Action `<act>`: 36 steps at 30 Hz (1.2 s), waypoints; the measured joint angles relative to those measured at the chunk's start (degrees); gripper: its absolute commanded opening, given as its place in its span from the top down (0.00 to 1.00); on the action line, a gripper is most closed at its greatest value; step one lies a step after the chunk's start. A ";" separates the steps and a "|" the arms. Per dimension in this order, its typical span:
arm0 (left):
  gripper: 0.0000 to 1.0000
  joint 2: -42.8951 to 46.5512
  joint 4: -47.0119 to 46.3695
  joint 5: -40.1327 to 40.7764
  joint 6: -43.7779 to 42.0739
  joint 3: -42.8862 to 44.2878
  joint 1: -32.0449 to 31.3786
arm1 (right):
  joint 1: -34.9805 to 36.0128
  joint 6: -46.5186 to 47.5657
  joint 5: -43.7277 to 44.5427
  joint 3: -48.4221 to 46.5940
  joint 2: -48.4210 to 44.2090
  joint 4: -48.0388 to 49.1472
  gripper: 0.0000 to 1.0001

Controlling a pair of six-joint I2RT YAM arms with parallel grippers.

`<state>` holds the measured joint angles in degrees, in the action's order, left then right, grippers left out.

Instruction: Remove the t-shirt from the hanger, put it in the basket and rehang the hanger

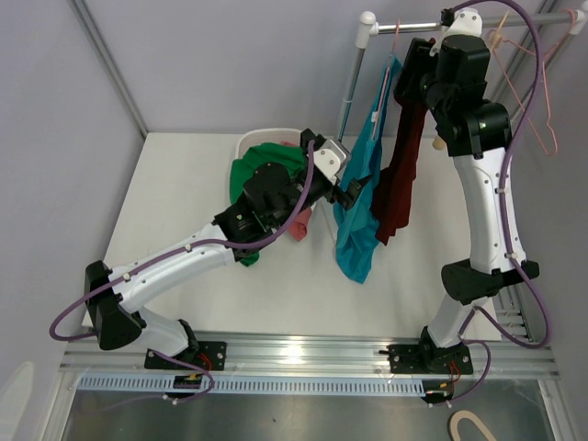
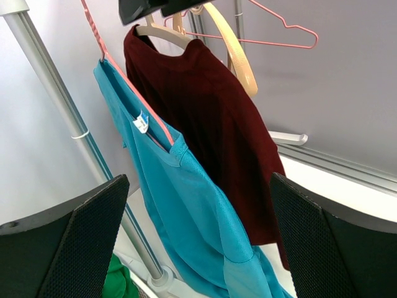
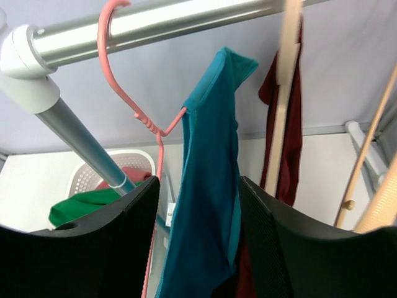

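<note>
Left arm [image 1: 175, 262]: bolted at the near left corner of the white table [image 1: 184, 202]; reaches towards the far right corner.
Left gripper [image 2: 198, 180]: black fingers spread wide apart, nothing between them; faces the hanging garments from just beside them, no contact visible.
White perforated basket [image 1: 266, 140]: at the far edge of the table, about mid-width; a green garment [image 1: 266, 165] spills over its near rim.
Teal t-shirt [image 1: 356, 230]: hangs on the pink wire hanger [image 2: 132, 93], towards the far right corner; the hanger arm runs in through the collar.
Maroon t-shirt [image 1: 400, 184]: on a cream hanger [image 2: 239, 62], just to the right of the teal t-shirt.
Right arm [image 1: 487, 211]: rises from the near right edge, up to the rail.
Right gripper [image 3: 198, 186]: fingers partly apart, the teal t-shirt's upper part lying between them; whether the pads press the fabric cannot be told.
Silver rail [image 3: 186, 22]: carries the pink hook, above the right gripper.
</note>
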<state>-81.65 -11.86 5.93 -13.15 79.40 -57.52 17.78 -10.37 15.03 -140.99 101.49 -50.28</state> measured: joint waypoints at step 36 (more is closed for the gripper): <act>0.00 0.00 -1.16 0.11 -1.99 -1.42 0.00 | -5.16 1.55 7.10 0.28 4.46 2.73 0.88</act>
<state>-81.65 -13.02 6.04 -15.14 77.97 -57.52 12.62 -8.82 22.13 -140.70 105.95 -47.55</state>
